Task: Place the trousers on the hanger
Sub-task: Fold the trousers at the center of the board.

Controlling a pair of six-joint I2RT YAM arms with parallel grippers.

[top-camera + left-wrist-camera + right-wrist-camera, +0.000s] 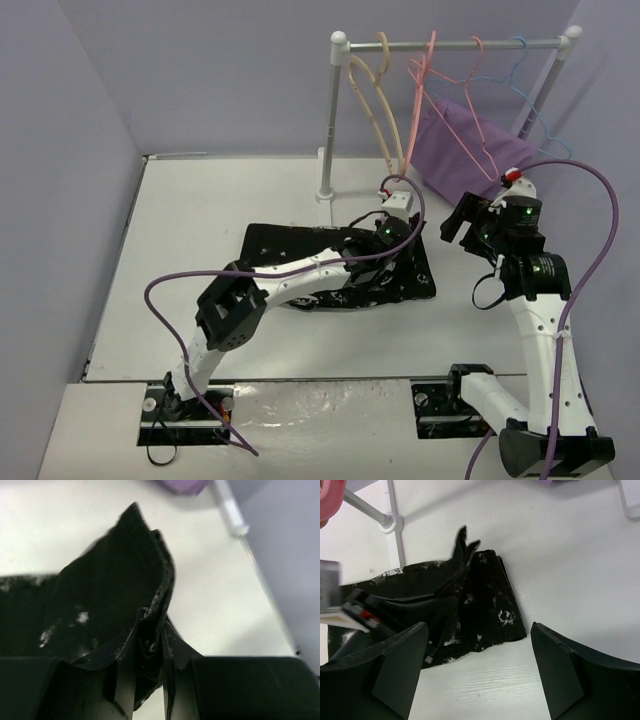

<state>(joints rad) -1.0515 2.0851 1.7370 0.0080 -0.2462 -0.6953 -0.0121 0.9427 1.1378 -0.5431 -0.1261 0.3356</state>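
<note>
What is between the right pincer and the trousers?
Just bare white table. In the top view the open right pincer hovers beside the trousers, apart from them, with nothing lying in the gap.

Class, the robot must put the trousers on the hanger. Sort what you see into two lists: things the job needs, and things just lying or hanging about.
Needed:
trousers
cream hanger
left gripper, shut on the trousers
right gripper, open
rack carrying the hanger

Just about:
purple cloth
thick pink hanger
thin pink hanger
blue hanger
</note>
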